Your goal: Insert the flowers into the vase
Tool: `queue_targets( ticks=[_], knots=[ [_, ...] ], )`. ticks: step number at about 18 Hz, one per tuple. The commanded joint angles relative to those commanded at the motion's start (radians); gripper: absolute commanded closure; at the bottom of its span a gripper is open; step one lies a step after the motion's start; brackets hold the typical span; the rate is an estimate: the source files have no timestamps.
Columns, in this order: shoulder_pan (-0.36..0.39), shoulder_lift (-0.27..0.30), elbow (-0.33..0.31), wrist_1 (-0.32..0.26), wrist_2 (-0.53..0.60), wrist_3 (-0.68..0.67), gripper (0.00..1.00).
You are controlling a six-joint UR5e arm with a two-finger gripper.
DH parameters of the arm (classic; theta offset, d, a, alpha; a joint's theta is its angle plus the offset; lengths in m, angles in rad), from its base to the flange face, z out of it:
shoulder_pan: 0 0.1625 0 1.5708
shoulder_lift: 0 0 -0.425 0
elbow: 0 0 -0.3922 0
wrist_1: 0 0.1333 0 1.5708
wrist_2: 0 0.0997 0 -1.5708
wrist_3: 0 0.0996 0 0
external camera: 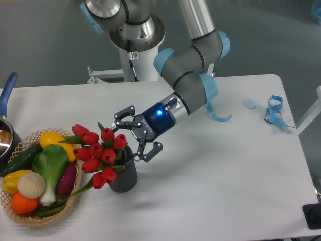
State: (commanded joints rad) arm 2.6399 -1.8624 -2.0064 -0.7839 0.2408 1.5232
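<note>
White rectangular counter (210, 175) carrying, from largest to smallest: a grey-and-blue jointed robot arm (188, 83) reaching down from the rear; a round wicker basket (75, 193) of mixed vegetables at the left edge; a bunch of red tulip buds with long green leaves and stems (100, 153); a short dark grey ribbed cylindrical vase (125, 176); and the black two-finger claw (136, 135). The claw is spread wide and grasps nothing, its fingers splayed just beside the upper right of the buds. The stems appear to sit in the mouth of the vase, though the entry is hidden by the blooms; the heads lean left, overhanging the rim toward the basket, with one leaf trailing down to its edge. Judged from appearance, the bunch is light and top-heavy, the buds soft and easily crushed, the stems flexible yet firmer; any hold is best taken low on the gathered stems, beneath the heads. The vase looks rigid and fairly heavy, but the off-centre load may tip it.
</note>
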Motion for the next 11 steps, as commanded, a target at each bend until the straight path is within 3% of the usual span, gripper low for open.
queue_targets(
  ticks=[3, 5, 9, 11],
  knots=[
    [0.049, 0.093, -0.012, 0.0, 0.047, 0.002, 0.0],
    [0.093, 0.155, -0.009, -0.002, 0.153, -0.003, 0.0],
    [0.251, 0.297, -0.011, -0.006, 0.363, -0.008, 0.0],
    [0.308, 0.334, -0.002, -0.008, 0.44, -0.008, 0.0]
  ],
)
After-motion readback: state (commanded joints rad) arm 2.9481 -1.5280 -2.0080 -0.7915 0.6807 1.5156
